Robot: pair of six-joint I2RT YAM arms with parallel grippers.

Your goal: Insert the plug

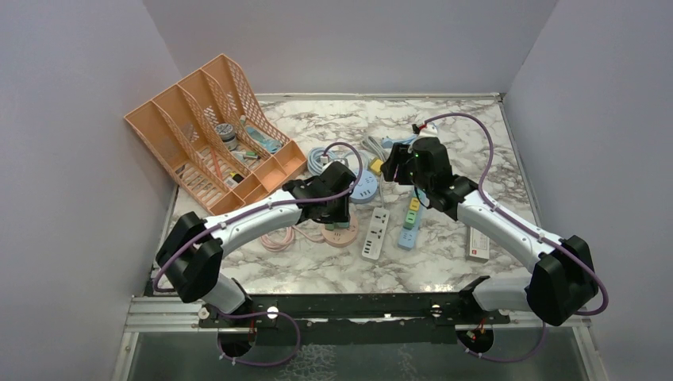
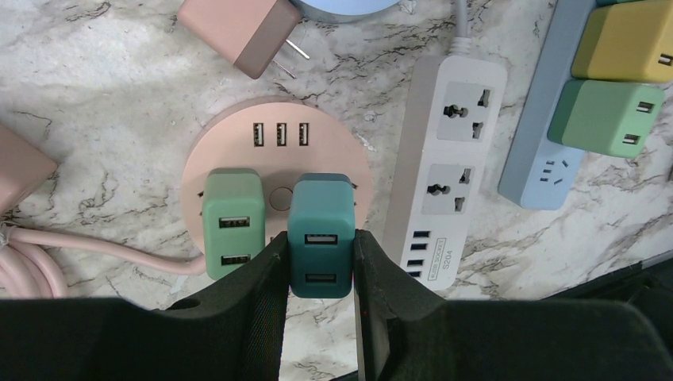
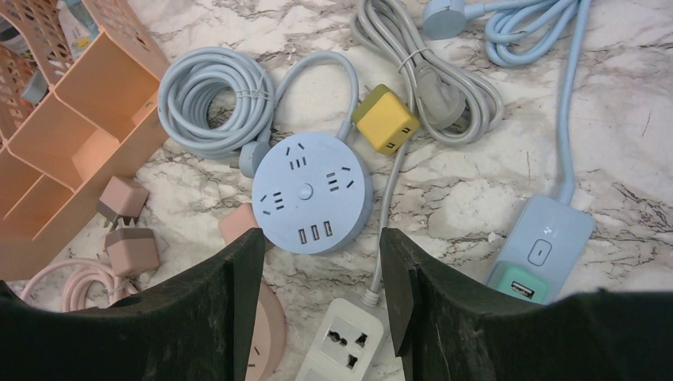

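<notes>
In the left wrist view my left gripper (image 2: 319,240) is shut on a dark teal USB plug (image 2: 320,214). The plug stands upright on the pink round socket (image 2: 238,147), right beside a light green plug (image 2: 232,222) that sits in it. I cannot tell how deep the teal plug's prongs are seated. In the top view the left gripper (image 1: 337,211) is over the pink socket (image 1: 343,236). My right gripper (image 3: 321,238) is open and empty, hovering above a blue round socket (image 3: 312,190) and the end of a white power strip (image 3: 345,341).
A white strip (image 2: 448,159) and a blue strip (image 2: 540,171) carrying yellow and green plugs lie right of the pink socket. A loose pink plug (image 2: 238,32) lies behind it. An orange file organizer (image 1: 210,127) stands at back left. Coiled cables (image 3: 210,99) lie at the back.
</notes>
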